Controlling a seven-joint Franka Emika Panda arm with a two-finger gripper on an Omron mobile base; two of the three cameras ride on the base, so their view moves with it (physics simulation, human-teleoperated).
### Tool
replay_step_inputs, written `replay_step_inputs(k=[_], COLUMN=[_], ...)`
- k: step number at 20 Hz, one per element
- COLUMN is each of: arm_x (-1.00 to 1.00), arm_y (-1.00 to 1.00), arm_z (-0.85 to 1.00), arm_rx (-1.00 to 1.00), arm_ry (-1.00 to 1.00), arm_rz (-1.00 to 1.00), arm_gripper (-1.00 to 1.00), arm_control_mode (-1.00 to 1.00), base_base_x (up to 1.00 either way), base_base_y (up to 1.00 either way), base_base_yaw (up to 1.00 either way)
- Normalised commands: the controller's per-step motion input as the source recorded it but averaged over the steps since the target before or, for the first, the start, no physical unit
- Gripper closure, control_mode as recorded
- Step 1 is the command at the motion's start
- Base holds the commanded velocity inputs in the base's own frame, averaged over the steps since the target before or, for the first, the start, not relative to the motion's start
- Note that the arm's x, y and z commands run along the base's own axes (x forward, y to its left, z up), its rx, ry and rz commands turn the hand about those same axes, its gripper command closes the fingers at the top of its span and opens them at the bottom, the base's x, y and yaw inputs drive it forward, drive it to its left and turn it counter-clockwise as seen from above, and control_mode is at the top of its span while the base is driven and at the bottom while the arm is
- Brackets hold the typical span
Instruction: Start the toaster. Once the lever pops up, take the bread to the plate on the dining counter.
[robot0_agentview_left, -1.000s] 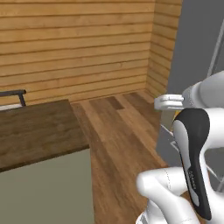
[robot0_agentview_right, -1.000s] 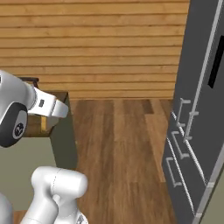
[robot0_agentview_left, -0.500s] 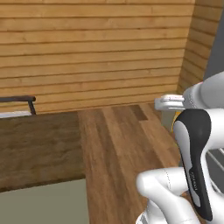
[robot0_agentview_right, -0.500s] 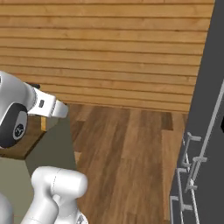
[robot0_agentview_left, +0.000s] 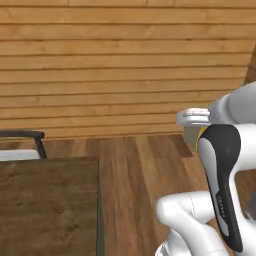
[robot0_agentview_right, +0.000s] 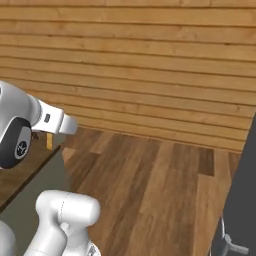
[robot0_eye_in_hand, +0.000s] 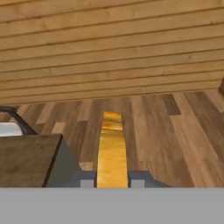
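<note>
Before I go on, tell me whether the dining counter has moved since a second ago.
No. The dining counter sits lower in the left base view, but the plank wall and floor shifted with it: the base moved, not the counter.

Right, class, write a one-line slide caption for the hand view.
Gripper shut on the bread, held edge-on above the wood floor, with the dining counter's corner at left.

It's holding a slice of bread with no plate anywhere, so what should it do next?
Probably keep driving toward the dining counter. The gripper is shut on the bread, edge-on, and just one counter corner shows so far, with no plate on it.
</note>
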Motion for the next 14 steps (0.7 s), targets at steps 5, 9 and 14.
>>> replay_step_inputs(k=[5, 9, 14], arm_x=[0.0, 0.0, 0.0], arm_y=[0.0, 0.0, 0.0], arm_z=[0.0, 0.0, 0.0], arm_rx=[0.0, 0.0, 0.0], arm_ry=[0.0, 0.0, 0.0], arm_rz=[0.0, 0.0, 0.0], arm_gripper=[1.0, 1.0, 1.0], arm_control_mode=[1.0, 1.0, 1.0], base_base_x=[1.0, 1.0, 1.0], base_base_y=[-0.25, -0.23, -0.24], base_base_yaw=[0.22, 0.21, 0.22])
